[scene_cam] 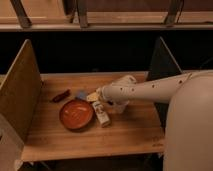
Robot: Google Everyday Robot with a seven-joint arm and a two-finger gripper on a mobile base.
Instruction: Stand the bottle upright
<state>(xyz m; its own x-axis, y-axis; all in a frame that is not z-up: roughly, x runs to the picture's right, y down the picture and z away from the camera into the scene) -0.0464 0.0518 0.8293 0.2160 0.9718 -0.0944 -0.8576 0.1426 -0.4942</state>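
Though flat, whitish bottle (102, 117) beside spread pincer (97, 100).

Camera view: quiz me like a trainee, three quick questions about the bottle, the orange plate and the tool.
1. True or false: the small whitish plastic bottle stands upright on the wooden table.
2. Seen from the camera, the bottle lies where relative to the round orange plate? A left, B right, C on it.
3. Where is the tool?
Key: 1 false, it lies on its side. 2 B. 3 Beyond the plate, off its far-left rim.
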